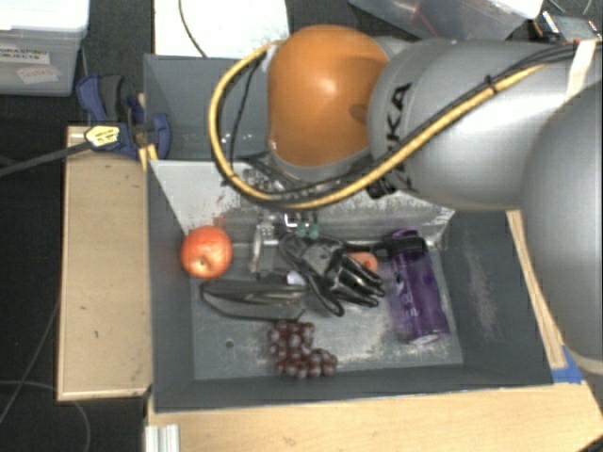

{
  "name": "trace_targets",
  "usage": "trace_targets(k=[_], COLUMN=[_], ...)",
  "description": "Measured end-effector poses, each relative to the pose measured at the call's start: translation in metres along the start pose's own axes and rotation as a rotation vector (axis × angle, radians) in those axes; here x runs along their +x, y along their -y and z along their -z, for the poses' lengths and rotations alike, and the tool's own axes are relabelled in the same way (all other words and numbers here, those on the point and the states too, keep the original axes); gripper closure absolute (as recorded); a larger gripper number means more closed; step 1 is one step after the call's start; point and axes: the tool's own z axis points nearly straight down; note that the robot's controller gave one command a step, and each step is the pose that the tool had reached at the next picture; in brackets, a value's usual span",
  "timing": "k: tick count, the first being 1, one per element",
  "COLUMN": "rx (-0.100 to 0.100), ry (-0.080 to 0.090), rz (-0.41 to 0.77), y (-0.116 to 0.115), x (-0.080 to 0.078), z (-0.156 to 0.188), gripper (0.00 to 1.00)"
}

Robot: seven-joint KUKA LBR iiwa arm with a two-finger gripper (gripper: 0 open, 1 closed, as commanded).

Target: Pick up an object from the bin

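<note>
While between red apple [205, 252] and black tangle [344, 273], end effector [270, 245], grip untellable, above dark spatula [252, 299]; grapes [300, 349] near.

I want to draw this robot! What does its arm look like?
Its arm is fat, round and shiny silver-grey, with black letters on its side. A smooth orange cover, shaped like a ball, sits at the wrist. A yellow and black cable runs along the arm and loops round the orange cover. Under it is the small pincer of grey metal.
</note>
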Motion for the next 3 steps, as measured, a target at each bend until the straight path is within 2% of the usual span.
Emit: trace_targets(k=[1,2,3], rx=[-0.001,-0.003,-0.003], ry=[0.008,0.011,0.021], rz=[-0.008,0.208,0.355], y=[0.002,0.071,0.070], x=[-0.002,0.008,0.010], z=[0.005,-0.142,-0.065], gripper=[0.00,0.00,0.00])
